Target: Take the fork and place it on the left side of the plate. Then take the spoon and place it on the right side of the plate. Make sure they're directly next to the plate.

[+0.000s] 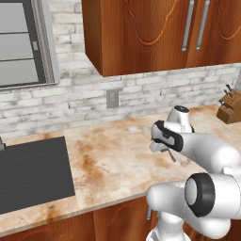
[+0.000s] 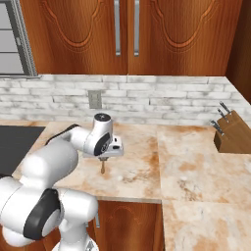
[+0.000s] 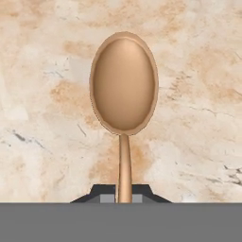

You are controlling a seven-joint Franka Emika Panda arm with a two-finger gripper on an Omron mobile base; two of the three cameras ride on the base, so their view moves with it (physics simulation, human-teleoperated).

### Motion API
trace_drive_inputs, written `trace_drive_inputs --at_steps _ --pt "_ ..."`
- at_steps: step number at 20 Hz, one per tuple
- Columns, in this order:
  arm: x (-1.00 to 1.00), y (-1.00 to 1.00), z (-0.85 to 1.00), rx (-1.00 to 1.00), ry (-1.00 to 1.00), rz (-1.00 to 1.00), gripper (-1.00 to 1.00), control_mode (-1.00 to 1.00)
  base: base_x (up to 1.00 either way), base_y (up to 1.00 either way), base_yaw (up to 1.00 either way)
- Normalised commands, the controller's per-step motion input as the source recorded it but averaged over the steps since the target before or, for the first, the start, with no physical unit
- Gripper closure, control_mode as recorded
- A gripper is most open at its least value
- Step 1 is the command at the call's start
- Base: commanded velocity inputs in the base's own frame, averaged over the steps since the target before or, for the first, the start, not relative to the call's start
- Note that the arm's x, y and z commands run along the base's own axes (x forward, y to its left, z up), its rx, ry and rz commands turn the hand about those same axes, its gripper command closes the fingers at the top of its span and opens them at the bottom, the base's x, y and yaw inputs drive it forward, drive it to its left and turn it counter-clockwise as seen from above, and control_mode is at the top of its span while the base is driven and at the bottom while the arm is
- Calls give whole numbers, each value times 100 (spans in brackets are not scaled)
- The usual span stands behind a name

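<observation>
Spoon (image 3: pixel 124 85), brown, lies roughly level in the closed pincer (image 3: pixel 124 191), handle clamped, above the marbled surface (image 3: pixel 198 94). Judging by this, the spoon step is underway; it is not yet set down.

Left base view is sitting behind the arm on its left, looking forward and down across the counter (image 1: pixel 113 160) toward the brick backsplash (image 1: pixel 141 89) and dark cooktop (image 1: pixel 33 172). Right base view is mirroring it from the right, sharing that counter, the wall outlet (image 2: pixel 95 99) and knife block (image 2: pixel 230 131). Hand view is looking straight along the gripper (image 3: pixel 124 194), hanging close above the counter with the spoon (image 3: pixel 124 85) lying across the view.
</observation>
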Motion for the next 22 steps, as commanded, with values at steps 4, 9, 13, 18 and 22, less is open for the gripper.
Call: trace_drive_inputs --at_steps 4,9,13,18,22 --pt "-19 12 18 0 0 0 100 -100 0 0 0" --pt "-3 0 3 0 0 2 100 -100 0 0 0" --pt "0 0 0 0 0 0 100 -100 0 0 0" --pt "0 0 0 0 0 0 100 100 0 0 0" --pt "0 0 0 0 0 0 100 100 -48 -9 -7"
